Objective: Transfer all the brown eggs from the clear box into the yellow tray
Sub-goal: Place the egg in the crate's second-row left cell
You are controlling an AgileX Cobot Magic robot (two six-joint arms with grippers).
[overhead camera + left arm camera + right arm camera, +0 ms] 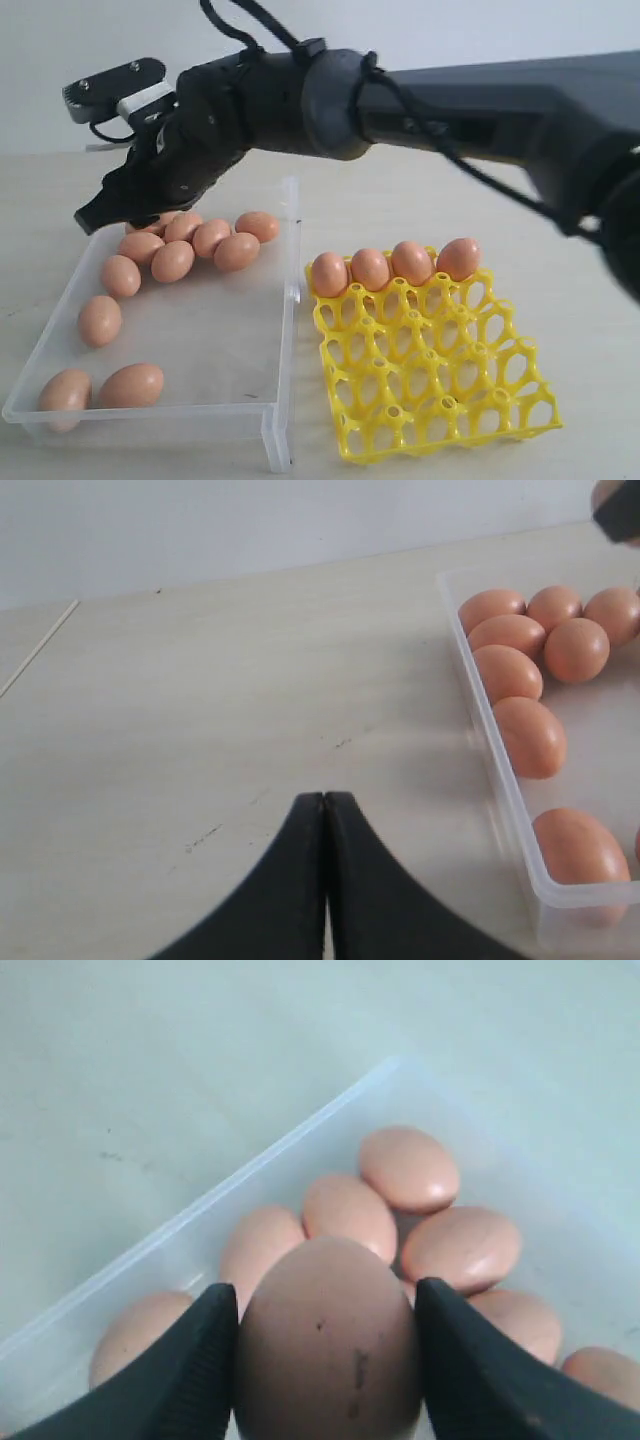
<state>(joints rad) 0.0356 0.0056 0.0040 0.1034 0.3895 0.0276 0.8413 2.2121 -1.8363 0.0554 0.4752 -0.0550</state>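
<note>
And the right gripper (328, 1385) pinches one egg (325, 1330) across its widest part over the far left corner of the box (150, 412), a smooth, light, brittle thing I'd judge, so gentle pressure only, while the left gripper (325, 810) sits pressed together, empty, and the tray (450, 436) holds four.

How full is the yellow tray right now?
Partly full: the yellow tray holds four brown eggs in one edge row; every other cup is empty.
</note>
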